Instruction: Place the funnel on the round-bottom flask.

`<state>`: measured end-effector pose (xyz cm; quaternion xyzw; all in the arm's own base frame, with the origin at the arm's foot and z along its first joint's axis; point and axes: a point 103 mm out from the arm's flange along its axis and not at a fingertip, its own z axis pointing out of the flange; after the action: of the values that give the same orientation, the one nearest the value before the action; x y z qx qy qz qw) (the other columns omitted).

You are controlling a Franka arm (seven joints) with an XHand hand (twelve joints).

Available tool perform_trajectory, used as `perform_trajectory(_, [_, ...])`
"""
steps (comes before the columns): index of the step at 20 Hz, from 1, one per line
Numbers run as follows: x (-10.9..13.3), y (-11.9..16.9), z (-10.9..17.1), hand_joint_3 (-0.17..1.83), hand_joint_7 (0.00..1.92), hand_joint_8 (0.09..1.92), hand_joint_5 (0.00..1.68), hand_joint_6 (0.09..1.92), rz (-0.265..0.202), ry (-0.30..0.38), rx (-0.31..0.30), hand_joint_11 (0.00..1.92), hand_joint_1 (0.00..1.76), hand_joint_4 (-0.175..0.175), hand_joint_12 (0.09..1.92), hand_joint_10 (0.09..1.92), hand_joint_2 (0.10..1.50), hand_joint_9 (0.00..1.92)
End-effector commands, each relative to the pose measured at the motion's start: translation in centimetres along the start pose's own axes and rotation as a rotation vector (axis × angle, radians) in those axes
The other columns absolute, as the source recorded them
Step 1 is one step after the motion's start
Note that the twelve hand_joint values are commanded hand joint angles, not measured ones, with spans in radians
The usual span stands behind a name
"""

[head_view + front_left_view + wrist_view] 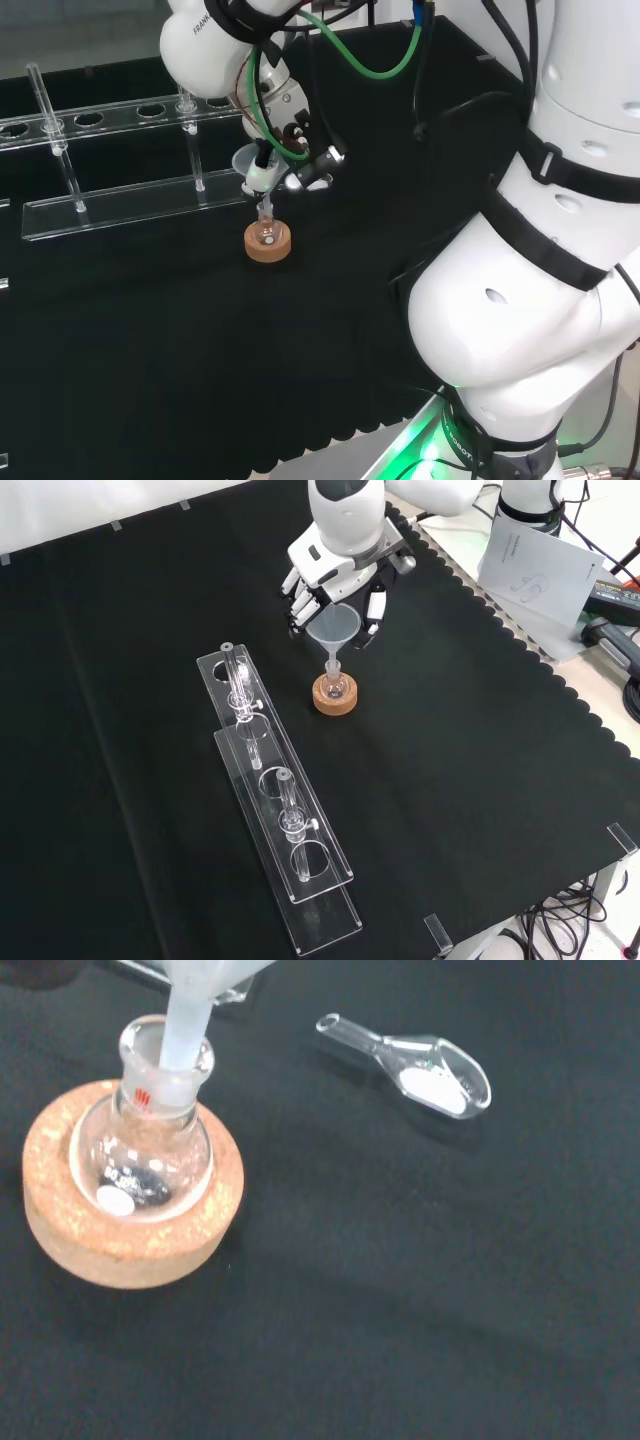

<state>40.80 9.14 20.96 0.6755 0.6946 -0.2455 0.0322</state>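
Clear, light plastic, the funnel [334,629] looks stiff yet slippery, best held by its cone rim. The hand [335,577] has its fingers curled round that cone, the stem already inside the neck of the fragile flask [150,1155] on its cork ring [130,1230].

Lab bench: flask [334,685], funnel [333,630], test-tube rack [275,810]
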Motion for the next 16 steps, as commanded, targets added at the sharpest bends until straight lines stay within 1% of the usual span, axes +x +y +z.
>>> perform_trajectory(1, [-0.68, 0.31, 0.66, 0.57, 0.81, 0.78, 0.75, 0.77, -0.035, 0.047, 0.006, 0.72, 0.74, -0.054, 1.21, 0.54, 0.75, 1.06])
perform_trajectory(3, [-1.1, 0.45, 1.14, 0.57, 0.81, 0.78, 0.75, 0.77, -0.039, 0.051, 0.004, 0.72, 0.74, -0.053, 1.21, 0.54, 0.75, 1.06])
perform_trajectory(5, [-0.87, 0.39, 0.98, 0.57, 0.81, 0.78, 0.75, 0.77, -0.039, 0.036, 0.0, 0.72, 0.74, -0.052, 1.21, 0.54, 0.75, 1.05])
perform_trajectory(10, [-1.03, 0.48, 1.41, 0.56, 0.8, 0.78, 0.74, 0.76, -0.042, 0.044, 0.007, 0.72, 0.74, -0.053, 1.21, 0.54, 0.75, 1.04])
perform_trajectory(16, [-0.76, 0.56, 1.57, 0.56, 0.77, 0.79, 0.72, 0.76, -0.05, 0.036, 0.015, 0.71, 0.73, -0.056, 1.21, 0.54, 0.75, 1.03])
